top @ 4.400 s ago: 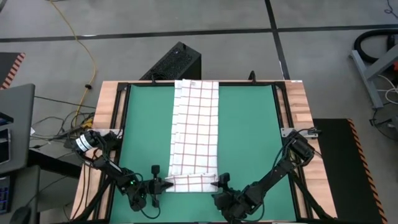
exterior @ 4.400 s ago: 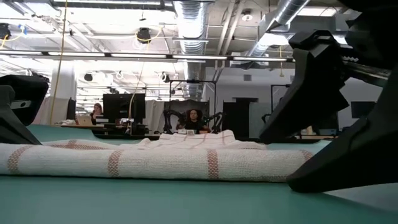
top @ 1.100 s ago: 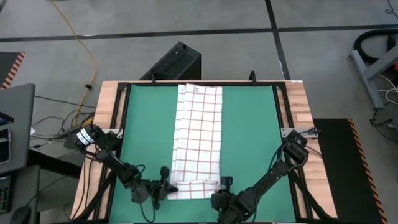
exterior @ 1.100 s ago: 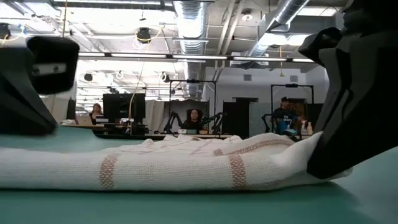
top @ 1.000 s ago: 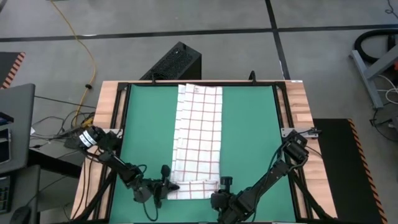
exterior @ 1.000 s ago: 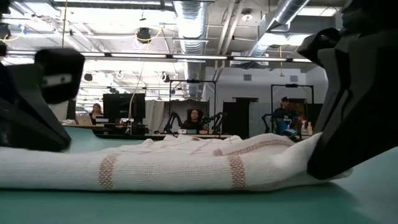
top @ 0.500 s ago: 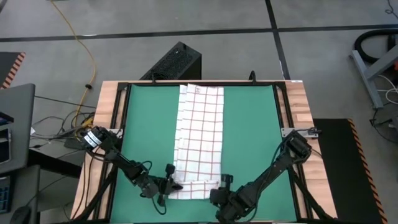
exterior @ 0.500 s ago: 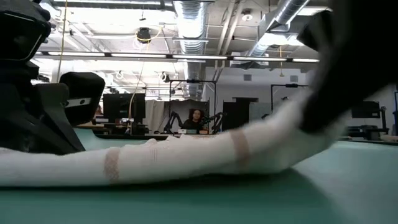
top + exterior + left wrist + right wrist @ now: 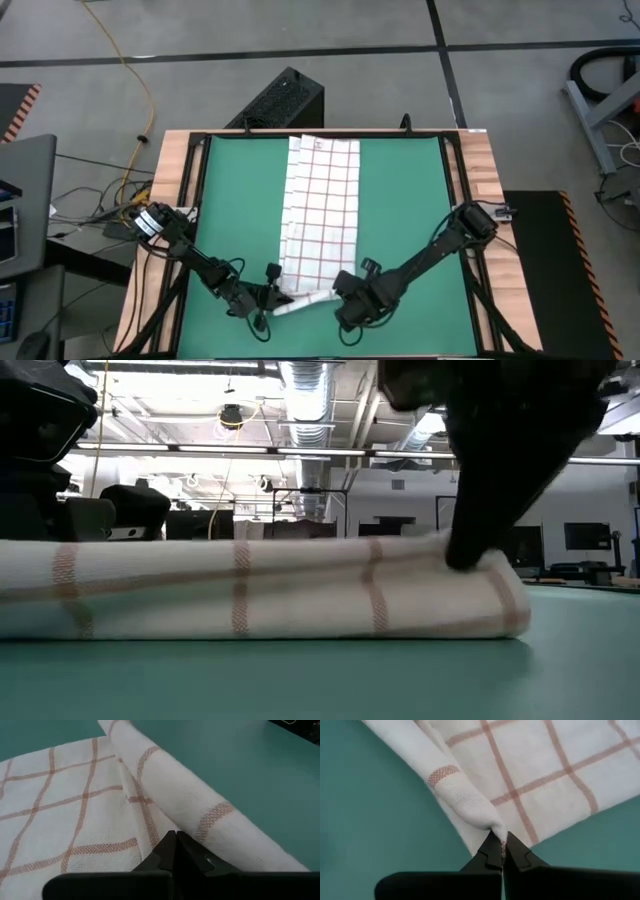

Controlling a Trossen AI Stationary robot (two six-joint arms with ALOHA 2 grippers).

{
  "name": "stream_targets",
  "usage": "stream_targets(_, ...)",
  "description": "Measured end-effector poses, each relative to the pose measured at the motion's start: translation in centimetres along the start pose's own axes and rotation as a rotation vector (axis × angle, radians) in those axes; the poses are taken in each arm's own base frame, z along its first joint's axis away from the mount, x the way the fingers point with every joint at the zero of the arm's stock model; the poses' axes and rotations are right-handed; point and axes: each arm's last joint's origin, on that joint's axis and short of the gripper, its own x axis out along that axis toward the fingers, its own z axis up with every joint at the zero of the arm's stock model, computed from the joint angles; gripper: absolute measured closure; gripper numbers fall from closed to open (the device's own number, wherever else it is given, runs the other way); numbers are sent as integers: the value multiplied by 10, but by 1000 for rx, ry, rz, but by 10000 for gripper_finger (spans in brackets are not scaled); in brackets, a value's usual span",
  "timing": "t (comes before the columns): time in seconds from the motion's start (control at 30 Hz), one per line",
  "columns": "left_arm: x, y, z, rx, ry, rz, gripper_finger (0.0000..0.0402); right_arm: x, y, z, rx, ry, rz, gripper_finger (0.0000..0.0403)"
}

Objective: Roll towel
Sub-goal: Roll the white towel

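Note:
The towel, white with a red-brown grid, lies lengthwise on the green mat. Its near end is wound into a roll that lies across the mat, a little askew. My left gripper is shut at the roll's left end. My right gripper is shut on the roll's right end. In the low view the roll fills the width, with the right gripper on top of its right end. My left gripper has its shut fingertips against the crease where the roll meets the flat cloth. It comes nearly level from the table's left. Whether any cloth lies between the tips, I cannot tell. My right gripper pinches the roll's right end between its two fingertips, and the cloth puckers into them. The fingers slant steeply down from above. That end is held up above the mat in the low view.
The black frame borders the mat, with wooden table strips outside it. Bare mat lies on both sides of the towel. A black box stands on the floor behind the table.
My right gripper has risen and edged toward the table's far side, rolling its wrist, and carried the roll's right end up and over. The roll is thicker and now lies slanted. My left gripper has turned and edged in at the roll's left end.

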Motion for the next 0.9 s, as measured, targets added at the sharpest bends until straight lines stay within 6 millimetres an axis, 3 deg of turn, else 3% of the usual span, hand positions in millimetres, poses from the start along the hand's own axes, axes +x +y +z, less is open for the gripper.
stream_targets(0.3,-16,-3,16,-5,-41,-15,401,24,-9,-9,4,74,-6,396)
stream_targets(0.5,-49,-3,37,-54,-39,3,402,29,-11,-13,8,89,0,396)
stream_targets(0.7,-77,-8,61,-25,-168,9,402,29,-11,-12,-12,88,7,396)
stream_targets(0.9,-74,-21,59,29,-193,-82,401,30,-12,-10,-16,92,10,396)
